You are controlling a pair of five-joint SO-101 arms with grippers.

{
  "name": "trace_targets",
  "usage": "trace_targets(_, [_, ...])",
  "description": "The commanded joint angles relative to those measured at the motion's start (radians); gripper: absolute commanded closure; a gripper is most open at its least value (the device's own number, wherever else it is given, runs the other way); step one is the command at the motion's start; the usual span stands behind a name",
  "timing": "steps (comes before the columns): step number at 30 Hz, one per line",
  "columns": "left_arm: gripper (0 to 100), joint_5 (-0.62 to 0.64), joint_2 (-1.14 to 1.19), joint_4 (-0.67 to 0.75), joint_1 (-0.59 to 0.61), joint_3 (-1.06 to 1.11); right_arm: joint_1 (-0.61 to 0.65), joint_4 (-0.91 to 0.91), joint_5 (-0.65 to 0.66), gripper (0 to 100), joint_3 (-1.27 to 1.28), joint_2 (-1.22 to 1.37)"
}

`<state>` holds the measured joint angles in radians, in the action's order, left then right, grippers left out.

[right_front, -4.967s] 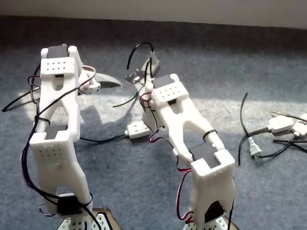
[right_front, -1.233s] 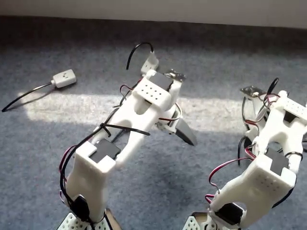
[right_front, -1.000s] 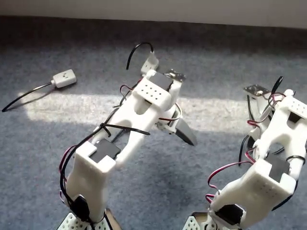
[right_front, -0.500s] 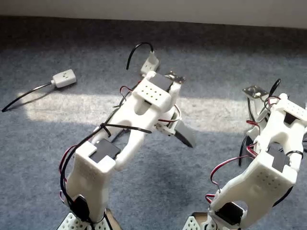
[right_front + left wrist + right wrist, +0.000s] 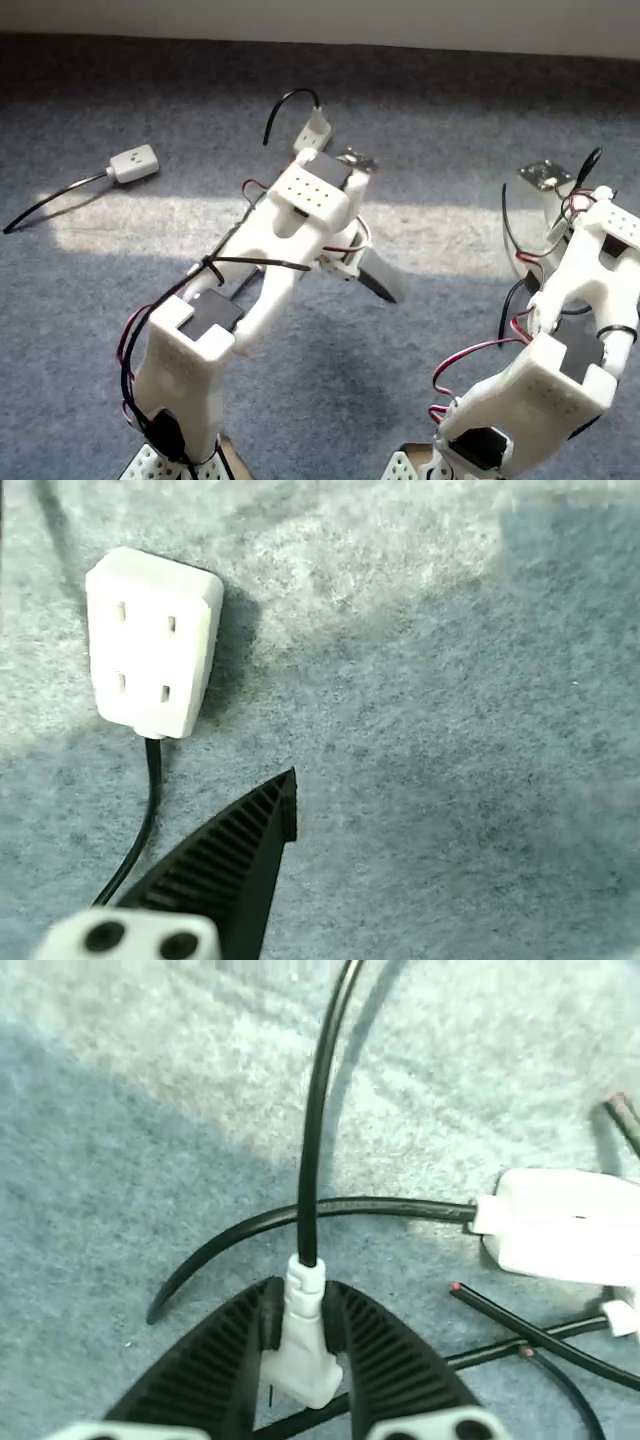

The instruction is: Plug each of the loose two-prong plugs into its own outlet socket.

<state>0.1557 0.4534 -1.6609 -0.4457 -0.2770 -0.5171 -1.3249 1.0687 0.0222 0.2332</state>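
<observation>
Our right gripper (image 5: 300, 1295) has its fingers clenched on the white plug (image 5: 300, 1370) by the body, we think to carry it to the outlet socket (image 5: 560, 1225) nearby; our left gripper (image 5: 380, 278) hangs released above another socket block (image 5: 150, 640)

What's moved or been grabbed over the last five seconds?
The left arm swung from the left side to the middle; the left gripper is now by the white double outlet. The right arm swung from the middle out to the right, and the right gripper has clamped the white plug that lay loose there. The small outlet at far left stayed put this last second.
</observation>
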Motion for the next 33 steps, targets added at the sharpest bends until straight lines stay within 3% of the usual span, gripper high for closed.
trace_targets(1, [41,-0.008,-0.160,-0.006,0.140,0.002,0.073,-0.031,0.006,97.2,0.002,-0.130])
trace_targets(5, [41,-0.008,-0.277,-0.038,0.320,0.004,0.245,-0.189,-0.123,97.2,-0.005,-0.206])
trace_targets(10, [41,-0.006,-0.343,-0.043,0.561,0.005,0.568,-0.259,-0.322,97.2,-0.004,-0.280])
trace_targets(16, [41,-0.104,-0.343,-0.055,0.940,-0.028,1.041,-0.150,-0.578,97.2,-0.028,-0.298])
trace_targets(20, [41,-0.160,-0.340,-0.058,1.067,0.001,1.294,-0.015,-0.694,96.9,-0.076,-0.265])
trace_targets(23, [41,-0.252,-0.340,-0.057,1.132,0.033,1.408,0.050,-0.729,96.9,-0.143,-0.182])
trace_targets(28, [41,-0.338,-0.340,-0.051,1.285,0.065,1.492,0.136,-0.836,97.0,-0.331,0.059])
trace_targets(33, [41,-0.354,-0.340,0.094,1.477,0.125,1.555,0.147,-0.913,96.8,-0.601,0.326])
